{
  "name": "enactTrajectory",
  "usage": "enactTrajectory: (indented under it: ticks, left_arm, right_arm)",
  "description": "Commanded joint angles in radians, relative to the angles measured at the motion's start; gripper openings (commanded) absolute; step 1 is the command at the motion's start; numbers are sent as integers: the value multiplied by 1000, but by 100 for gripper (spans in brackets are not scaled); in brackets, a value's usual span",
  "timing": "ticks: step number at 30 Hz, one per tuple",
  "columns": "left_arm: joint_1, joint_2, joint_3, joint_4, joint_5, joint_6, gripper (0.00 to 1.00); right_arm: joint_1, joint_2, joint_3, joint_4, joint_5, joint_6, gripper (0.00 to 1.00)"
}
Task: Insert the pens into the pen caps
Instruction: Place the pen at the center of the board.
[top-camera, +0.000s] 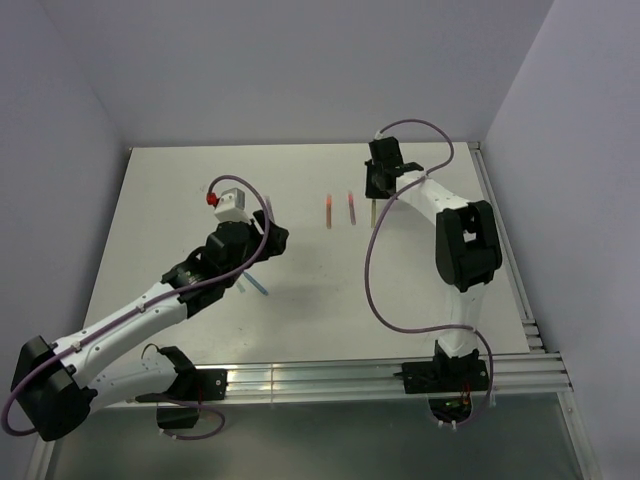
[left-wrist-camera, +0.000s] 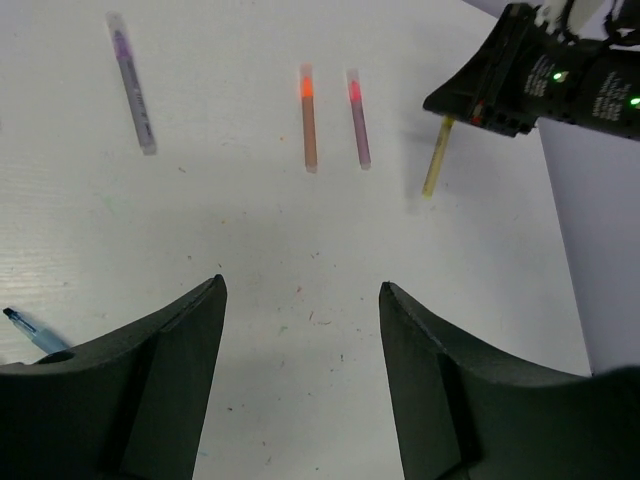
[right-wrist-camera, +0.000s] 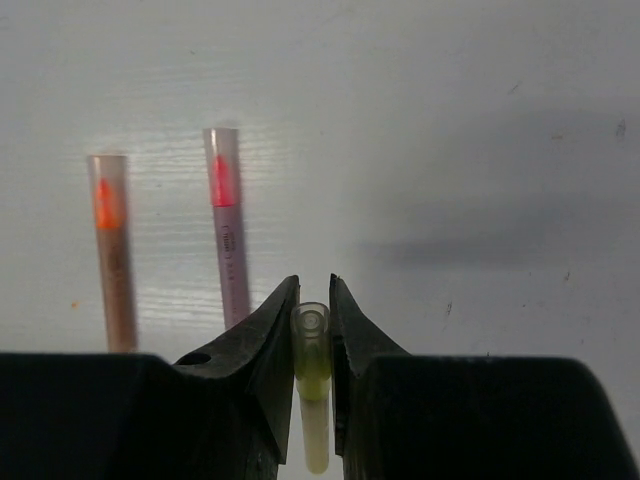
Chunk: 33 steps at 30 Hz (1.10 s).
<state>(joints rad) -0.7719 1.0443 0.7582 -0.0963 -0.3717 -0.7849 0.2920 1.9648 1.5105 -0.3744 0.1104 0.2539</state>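
Jaws of the right gripper (right-wrist-camera: 313, 300) are clamping the yellow-green pen cap (right-wrist-camera: 312, 340), and the yellow pen (left-wrist-camera: 435, 160) is hanging below it toward the table (left-wrist-camera: 300, 230); whether its tip is touching, I cannot tell. Laying the pen down beside the others is probably the job, which is calling for lowering it until it is resting on the table. Beside the yellow pen, the pink pen (left-wrist-camera: 358, 115) and orange pen (left-wrist-camera: 309, 120) are lying flat. Farther from it, the left gripper (left-wrist-camera: 300, 290) is hovering wide open, empty.

Five pens by my count: purple pen (left-wrist-camera: 132, 88), orange pen (left-wrist-camera: 308, 115), pink pen (left-wrist-camera: 357, 118), yellow pen (left-wrist-camera: 435, 165), blue pen (left-wrist-camera: 35, 332). Two claws: left claw (left-wrist-camera: 302, 288), right claw (right-wrist-camera: 314, 292).
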Motion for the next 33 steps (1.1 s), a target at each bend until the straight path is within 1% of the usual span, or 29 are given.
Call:
enactTrajectory:
  ticks: [1, 9, 19, 20, 23, 27, 33]
  left_arm:
    - [16, -47, 36, -6, -4, -19, 68]
    - [29, -40, 16, 4, 24, -33, 67]
    - [34, -27, -13, 10, 53, -70, 67]
    - [34, -26, -11, 7, 53, -71, 67]
    - [34, -23, -5, 4, 57, -70, 67]
    - [34, -21, -2, 0, 60, -71, 67]
    - [33, -10, -10, 0, 62, -82, 67]
  right_arm:
    - [-10, 44, 89, 14, 29, -38, 0]
    - [-31, 169, 220, -35, 48, -38, 0]
    - [-34, 266, 358, -139, 55, -31, 10]
    - [-34, 278, 390, -170, 52, -30, 11]
    - [-36, 312, 427, -207, 51, -19, 12]
    - [-36, 328, 447, -230, 45, -12, 14]
    - [-34, 335, 462, -254, 43, -10, 21]
